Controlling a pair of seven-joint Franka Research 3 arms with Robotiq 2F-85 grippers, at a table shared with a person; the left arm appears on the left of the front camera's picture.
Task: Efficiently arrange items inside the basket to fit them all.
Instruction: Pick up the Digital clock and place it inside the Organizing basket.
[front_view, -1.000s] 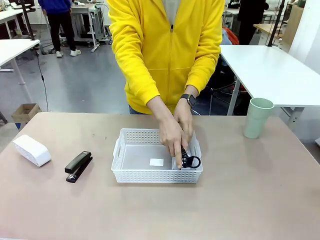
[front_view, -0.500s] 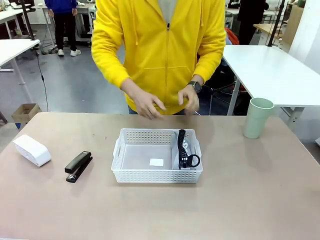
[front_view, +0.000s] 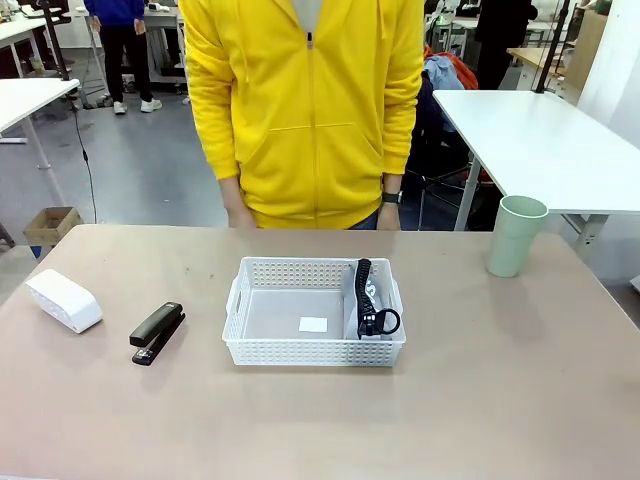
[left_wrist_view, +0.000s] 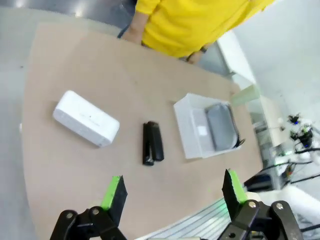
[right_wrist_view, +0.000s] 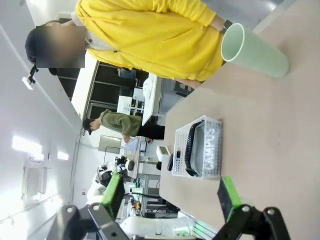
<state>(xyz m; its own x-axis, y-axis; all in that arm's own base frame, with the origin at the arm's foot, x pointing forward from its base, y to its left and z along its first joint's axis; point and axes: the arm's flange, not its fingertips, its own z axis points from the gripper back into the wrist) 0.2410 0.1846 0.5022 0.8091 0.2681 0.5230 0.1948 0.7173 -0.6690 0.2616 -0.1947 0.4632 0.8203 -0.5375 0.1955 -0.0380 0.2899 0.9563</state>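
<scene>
Ahead of the left gripper (left_wrist_view: 174, 190) — fingers spread wide, holding nothing — the black stapler (left_wrist_view: 152, 142) lies near the basket (left_wrist_view: 181, 122), its long axis pointing away, crosswise to the jaws' closing line, so this arm seems better placed than the right gripper (right_wrist_view: 172, 192), likewise agape.

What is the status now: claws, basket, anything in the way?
Open and empty: left claw, right claw. In basket, right end: pouch. Outside on table: stapler, white box, cup. Nothing blocks the basket.

One basket (front_view: 300, 352), one pouch (left_wrist_view: 220, 126), one stapler (front_view: 157, 333), one white box (front_view: 63, 300), one cup (front_view: 516, 237), one person (front_view: 310, 110) at table (front_view: 500, 400).
</scene>
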